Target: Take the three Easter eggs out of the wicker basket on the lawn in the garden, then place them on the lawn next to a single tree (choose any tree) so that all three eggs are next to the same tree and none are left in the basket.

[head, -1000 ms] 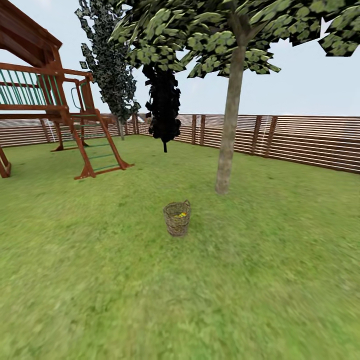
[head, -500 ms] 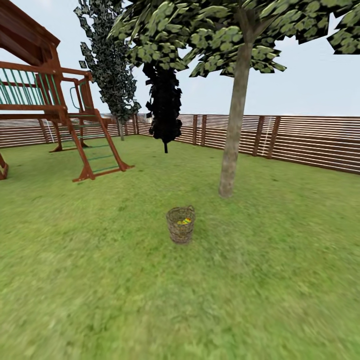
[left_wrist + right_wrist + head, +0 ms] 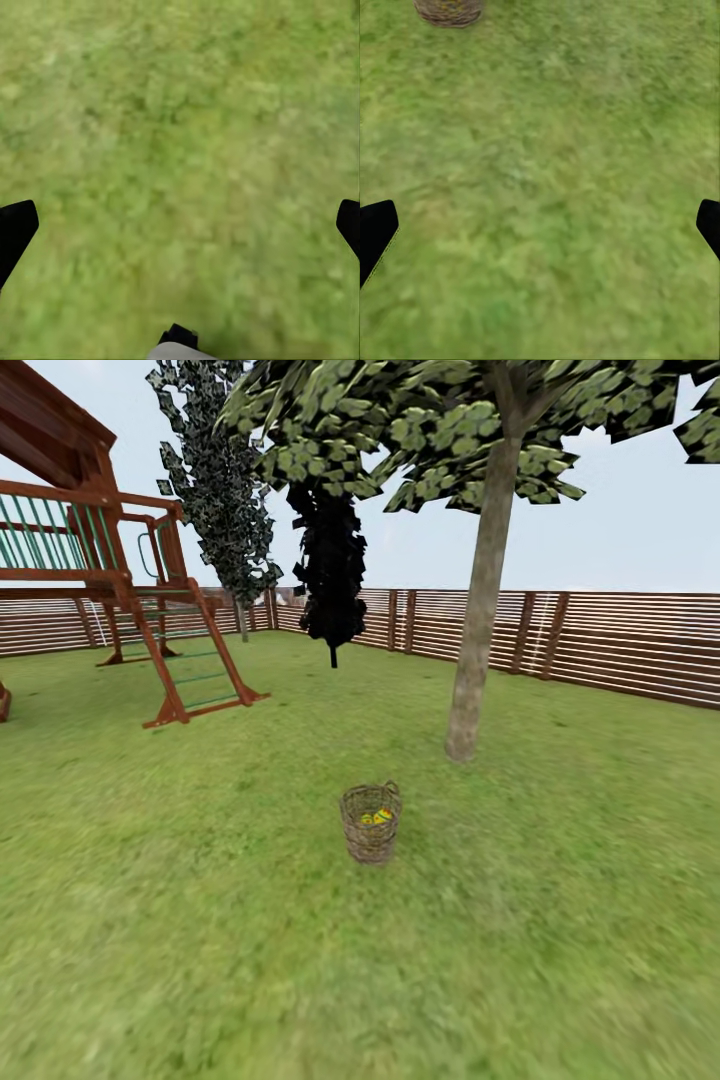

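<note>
Here, approach step: the basket (image 3: 371,823), eggs (image 3: 377,817) inside, stands on the lawn (image 3: 200,920) just before the tree (image 3: 478,650); both grippers' fingers (image 3: 16,232) spread wide, empty, so next comes closing in on the basket.

Open lawn (image 3: 200,920) all around the wicker basket (image 3: 370,823), top of it uncovered with the Easter eggs (image 3: 377,817) sitting low inside its rim; nearest obstacle is the tree (image 3: 475,660) trunk just behind-right, play tower (image 3: 120,590) and fence (image 3: 620,640) well apart.
</note>
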